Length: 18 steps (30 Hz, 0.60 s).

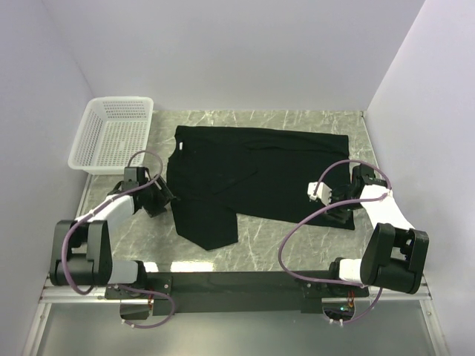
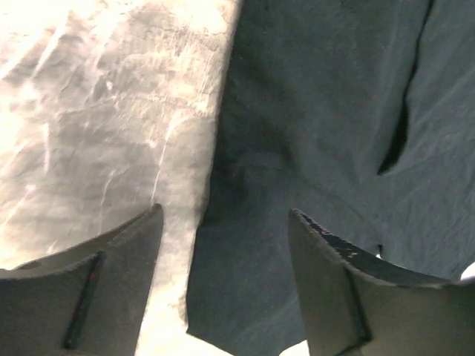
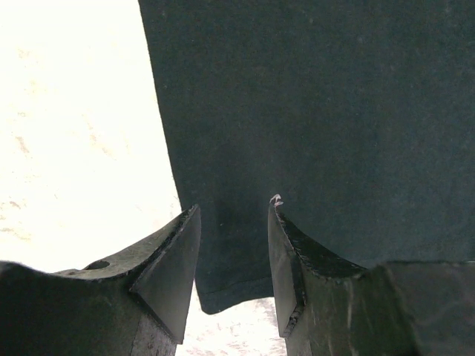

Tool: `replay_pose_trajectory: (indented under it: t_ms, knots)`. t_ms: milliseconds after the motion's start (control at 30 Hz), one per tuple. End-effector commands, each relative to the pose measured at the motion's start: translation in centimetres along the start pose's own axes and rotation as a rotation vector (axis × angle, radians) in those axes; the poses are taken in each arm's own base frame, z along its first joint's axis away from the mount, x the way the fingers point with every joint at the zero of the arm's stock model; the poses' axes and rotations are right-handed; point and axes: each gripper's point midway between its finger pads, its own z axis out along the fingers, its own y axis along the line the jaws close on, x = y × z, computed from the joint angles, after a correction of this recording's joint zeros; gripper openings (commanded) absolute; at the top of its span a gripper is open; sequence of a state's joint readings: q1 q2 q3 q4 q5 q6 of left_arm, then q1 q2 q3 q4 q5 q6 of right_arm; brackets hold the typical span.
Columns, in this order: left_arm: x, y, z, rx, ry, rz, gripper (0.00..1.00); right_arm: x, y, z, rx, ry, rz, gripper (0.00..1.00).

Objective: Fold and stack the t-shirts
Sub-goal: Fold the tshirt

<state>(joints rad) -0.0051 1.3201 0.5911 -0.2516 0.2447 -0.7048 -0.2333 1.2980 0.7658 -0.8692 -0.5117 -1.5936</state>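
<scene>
Left gripper [image 2: 223, 215] gaped astride the shirt [image 1: 252, 170] edge, right gripper [image 3: 234, 208] half open over a corner, both empty. Pinching cloth for a fold looked next.

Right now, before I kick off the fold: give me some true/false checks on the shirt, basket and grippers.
1. The black t-shirt lies spread out on the marble table. True.
2. The white mesh basket holds a folded shirt. False: nothing shows inside it.
3. The left gripper is shut on the shirt. False: its jaws stand open over the shirt's left edge.
4. The right gripper is open above a corner of the shirt. True.
5. The basket sits at the table's far right. False: it is at the far left.
</scene>
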Motion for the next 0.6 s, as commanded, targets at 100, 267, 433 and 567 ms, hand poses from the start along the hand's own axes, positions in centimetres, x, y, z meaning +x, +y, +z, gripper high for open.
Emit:
replay_pose_trajectory:
  t_ms: [100,267,433,567]
  knots:
    - [-1.3,-1.7,2.1,0.079,0.007,0.007,0.60,0.0,0.0,-0.1,0.021,0.007,0.000,0.49]
    - [-1.4,-1.3,3.1,0.063,0.027,0.024,0.45,-0.2,0.0,-0.3,0.024,0.006,-0.001,0.48]
    - [-0.7,-1.1,3.1,0.073,0.041,0.035,0.15,-0.3,-0.2,-0.6,0.027,0.007,0.001,0.48]
    - [-1.1,-1.4,2.3,0.082,0.012,0.046,0.01,-0.5,0.5,-0.6,0.005,-0.002,-0.013,0.48]
